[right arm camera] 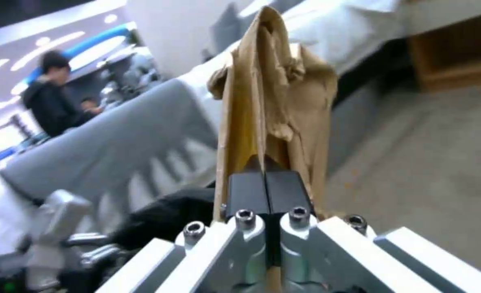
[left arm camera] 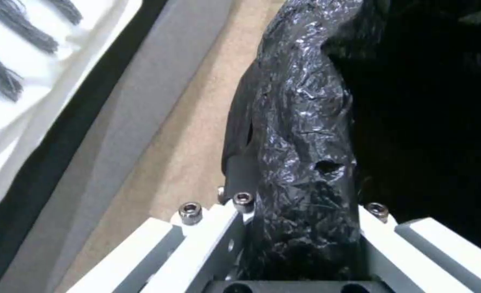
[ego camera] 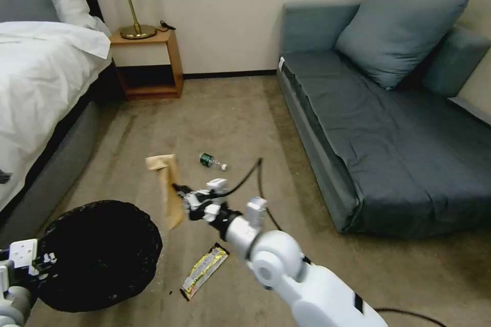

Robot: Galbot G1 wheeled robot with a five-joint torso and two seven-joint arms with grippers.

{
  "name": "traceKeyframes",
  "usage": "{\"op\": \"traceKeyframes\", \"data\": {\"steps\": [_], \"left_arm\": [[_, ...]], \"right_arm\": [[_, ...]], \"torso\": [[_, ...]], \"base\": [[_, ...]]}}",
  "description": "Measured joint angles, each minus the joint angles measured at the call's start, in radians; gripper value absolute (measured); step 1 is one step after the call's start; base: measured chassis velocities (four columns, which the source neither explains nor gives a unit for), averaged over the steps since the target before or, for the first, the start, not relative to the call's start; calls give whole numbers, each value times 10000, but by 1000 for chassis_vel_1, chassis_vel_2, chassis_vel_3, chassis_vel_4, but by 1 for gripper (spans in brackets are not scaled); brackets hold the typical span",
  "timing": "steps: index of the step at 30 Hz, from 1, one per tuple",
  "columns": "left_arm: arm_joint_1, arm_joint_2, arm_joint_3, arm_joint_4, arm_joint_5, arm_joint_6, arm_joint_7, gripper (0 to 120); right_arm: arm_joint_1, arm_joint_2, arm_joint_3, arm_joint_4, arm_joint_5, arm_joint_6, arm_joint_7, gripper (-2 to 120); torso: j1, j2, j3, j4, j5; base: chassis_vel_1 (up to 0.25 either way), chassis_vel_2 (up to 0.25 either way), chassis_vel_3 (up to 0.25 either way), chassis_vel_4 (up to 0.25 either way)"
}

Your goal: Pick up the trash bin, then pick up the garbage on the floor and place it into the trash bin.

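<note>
Right gripper (ego camera: pixel 180 195), fingers clamped on the brown paper bag (ego camera: pixel 169 189), lifts it above the floor; left gripper (left arm camera: pixel 300 228) grips the trash bin (ego camera: pixel 97 255) rim; next, likely carry over bin and release.

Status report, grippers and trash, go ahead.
Left gripper clamped on trash bin rim. Right gripper holding brown paper bag aloft. Bottle, wrapper on floor.
</note>
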Motion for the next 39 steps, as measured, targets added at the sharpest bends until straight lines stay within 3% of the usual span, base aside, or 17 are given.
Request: {"op": "traceKeyframes", "data": {"steps": [2,7,19,34,37,39], "left_arm": [[-1,-15,26,-3,2,5,-5,2],[-47,-105,307,-126,38,59,-19,2],[-36,-60,335,-224,0,98,-20,2],[25,-114,305,-225,-171,108,-18,2],[-91,-78,151,-22,-241,107,-36,2],[-126,-68,113,31,-271,107,-53,2]], "right_arm": [[214,105,-281,-157,-32,82,-25,0],[1213,1233,-1564,-1286,-347,666,50,0],[1465,1825,-2184,-1877,-704,590,155,0],[1055,1524,-1938,-1803,-797,453,129,53],[749,1141,-1578,-1496,-1139,307,81,68],[674,987,-1484,-1394,-1194,268,59,71]], "torso": [[0,0,0,-2,-1],[0,0,0,0,-2],[0,0,0,-1,0],[0,0,0,0,0],[0,0,0,0,2],[0,0,-1,-1,3]], "base": [[0,0,0,0],[0,0,0,0],[0,0,0,0],[0,0,0,0],[0,0,0,0],[0,0,0,0]]}}
